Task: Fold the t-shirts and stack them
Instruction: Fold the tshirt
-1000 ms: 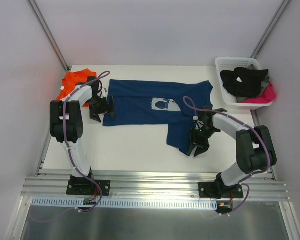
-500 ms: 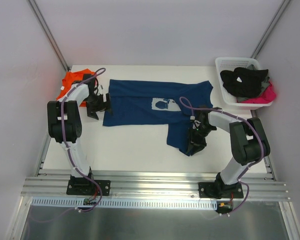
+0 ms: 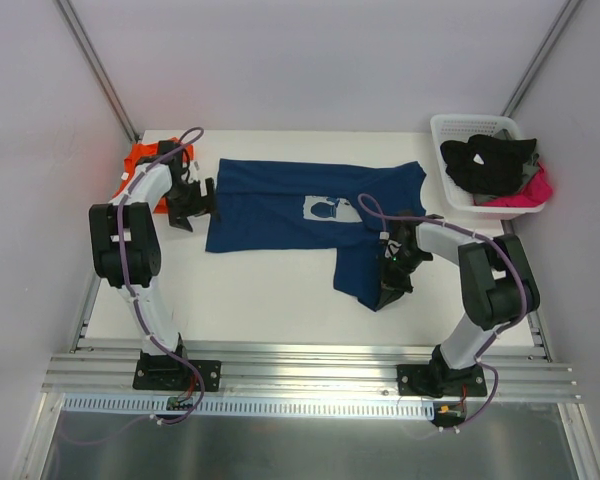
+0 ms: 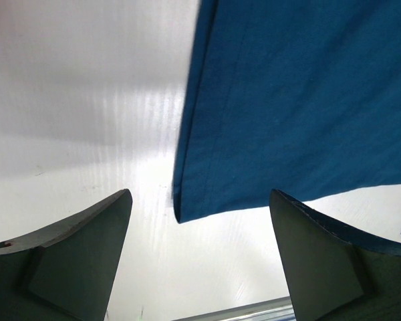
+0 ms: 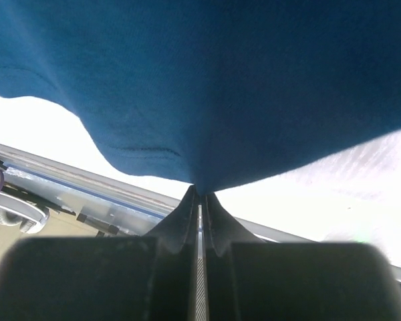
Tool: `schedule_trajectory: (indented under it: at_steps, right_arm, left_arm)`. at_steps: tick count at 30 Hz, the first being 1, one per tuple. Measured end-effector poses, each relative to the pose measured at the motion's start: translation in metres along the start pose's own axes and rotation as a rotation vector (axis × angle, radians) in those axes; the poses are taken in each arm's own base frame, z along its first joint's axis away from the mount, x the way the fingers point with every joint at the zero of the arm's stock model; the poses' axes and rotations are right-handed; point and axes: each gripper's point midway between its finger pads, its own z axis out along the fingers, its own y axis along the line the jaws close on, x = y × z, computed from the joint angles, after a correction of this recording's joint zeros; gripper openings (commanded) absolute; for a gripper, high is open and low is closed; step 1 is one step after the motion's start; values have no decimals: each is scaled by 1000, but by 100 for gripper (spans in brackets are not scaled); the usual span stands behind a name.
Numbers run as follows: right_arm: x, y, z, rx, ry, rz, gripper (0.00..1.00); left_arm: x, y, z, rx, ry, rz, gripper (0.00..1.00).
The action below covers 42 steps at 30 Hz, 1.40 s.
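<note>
At the far left corner of the white table [image 3: 270,290] lies the orange t-shirt [image 3: 138,163], bunched up and partly hidden behind the left arm. Just to its right the left gripper [image 3: 195,200] sits low at the navy t-shirt's left edge, its fingers [image 4: 80,254] spread wide with nothing clasped between them. In the left wrist view one hemmed corner of the blue cloth lies on the table ahead of the gap, and whether either finger touches it cannot be told. The navy t-shirt [image 3: 280,205] is spread flat across the middle of the table, lengthwise from left to right, with its pale print [image 3: 328,209] facing up right of centre. A flap of it (most likely a sleeve, though the shape is hard to read) runs down toward the near edge on the right side. There the right gripper [image 3: 392,282] is clenched on that flap's lower edge. In the right wrist view the fingers meet with no gap, and the blue cloth is drawn to a small peak where it enters them. Further right, at the table's far right corner, stands a white basket [image 3: 448,128] holding dark clothes [image 3: 485,165] with a pink cloth [image 3: 532,190] showing beneath them, close beside the navy t-shirt's right end.
</note>
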Motion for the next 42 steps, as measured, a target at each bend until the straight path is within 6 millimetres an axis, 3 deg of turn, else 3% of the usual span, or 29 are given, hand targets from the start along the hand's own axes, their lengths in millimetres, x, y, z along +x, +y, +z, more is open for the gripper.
schedule_trajectory:
  at_steps: [7,13,20,25,29,34,36,37,38,42]
  right_arm:
    - [-2,4,-8,-10,-41,-23,1]
    - [-3,4,-12,-7,-63,-38,1]
    - [-4,3,-13,1,-71,-40,1]
    - [-4,2,-13,3,-72,-40,1]
    - [-7,4,-15,1,-80,-46,1]
    - [-11,6,-18,-1,-94,-54,1]
    - [-12,6,-18,-1,-97,-56,1]
    - [-12,6,-18,0,-98,-57,1]
    - [-12,6,-18,2,-99,-57,1]
    - [-13,3,-18,14,-102,-61,1]
  left_arm:
    - [13,13,5,-9,38,-38,73]
    - [20,9,8,24,60,-45,64]
    - [45,6,17,59,132,-88,62]
    - [63,5,22,74,184,-127,54]
    - [66,4,23,80,192,-138,48]
    - [59,1,22,92,186,-141,36]
    - [55,-1,22,95,177,-141,23]
    - [53,-1,22,97,174,-143,6]
    - [52,-2,22,97,172,-148,1]
    - [51,-1,23,96,171,-151,0]
